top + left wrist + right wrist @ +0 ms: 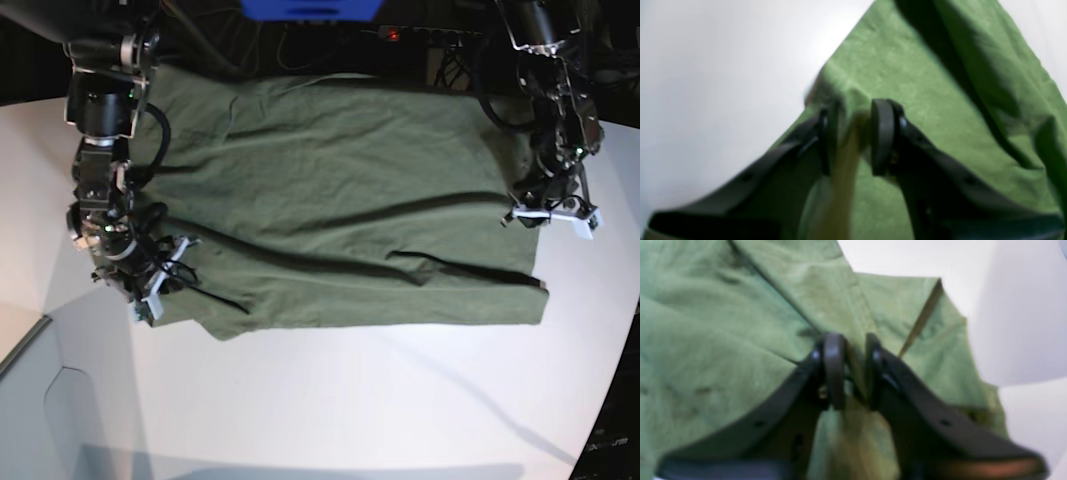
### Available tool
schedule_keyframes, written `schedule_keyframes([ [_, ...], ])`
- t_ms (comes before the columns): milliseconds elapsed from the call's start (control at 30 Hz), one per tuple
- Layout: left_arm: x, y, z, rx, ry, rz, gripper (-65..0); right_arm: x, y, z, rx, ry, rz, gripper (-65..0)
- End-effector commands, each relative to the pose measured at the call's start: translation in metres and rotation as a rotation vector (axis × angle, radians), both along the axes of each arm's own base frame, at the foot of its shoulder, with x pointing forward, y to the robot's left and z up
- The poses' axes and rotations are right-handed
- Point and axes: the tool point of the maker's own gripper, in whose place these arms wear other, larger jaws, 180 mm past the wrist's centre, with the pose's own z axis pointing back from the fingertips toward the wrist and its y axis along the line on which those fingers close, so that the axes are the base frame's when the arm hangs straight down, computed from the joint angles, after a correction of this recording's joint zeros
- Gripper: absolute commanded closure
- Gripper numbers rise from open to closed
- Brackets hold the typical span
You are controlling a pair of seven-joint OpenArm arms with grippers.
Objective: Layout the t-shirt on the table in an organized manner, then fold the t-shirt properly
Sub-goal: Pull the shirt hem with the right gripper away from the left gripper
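Lying spread across the far half of the table (330,400), the t-shirt (340,210) is mostly flat in the base view, w/ a long crease running across its middle and a small flap turned up near the front hem. Collar and label can't be made out from any view; the far edge runs into dark clutter at the top of the frame.

Left gripper (853,136) sits at the shirt's edge on the base view's right. Wrist cam is blurry, but the pads have a narrow gap and a bunched yellowish-green ridge of cloth is pinched between them. The lower part of that fold smears out of focus.

Right gripper (851,371) is at the opposite edge, base view's left, over a rumpled corner. Its pads are close together w/ a fold of fabric caught between them; the cloth below the pads is too blurred to read. From the base view neither grip can be judged, as the arms cover the jaws.
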Motion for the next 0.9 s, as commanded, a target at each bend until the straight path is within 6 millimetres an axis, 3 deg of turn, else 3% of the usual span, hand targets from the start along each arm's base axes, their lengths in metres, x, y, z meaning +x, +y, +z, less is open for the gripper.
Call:
schedule_keyframes([
  [0, 0.01, 0.006, 0.013, 0.022, -0.044, 0.001, -16.5, 0.016, -0.004, 0.016, 0.007, -0.052, -0.001, -4.6],
  [67, 0.01, 0.006, 0.013, 0.022, -0.044, 0.001, -16.5, 0.015, -0.011, 0.009, 0.005, -0.025, -0.007, 0.0],
  [233, 0.009, 0.006, 0.013, 0.021, -0.043, 0.001, -16.5, 0.025, -0.013, 0.016, 0.007, -0.042, -0.009, 0.0],
  [533, 0.01, 0.004, 0.012, 0.018, -0.039, -0.007, -16.6, 0.08, -0.01, 0.081, 0.006, -0.194, -0.003, 0.0],
  [633, 0.01, 0.003, 0.012, 0.017, -0.038, -0.007, -16.6, 0.101, 0.005, 0.101, 0.037, -0.234, 0.007, 0.0],
  [867, 0.01, 0.003, 0.012, 0.017, -0.04, -0.007, -16.6, 0.134, 0.019, 0.121, 0.106, -0.265, 0.002, 0.0],
])
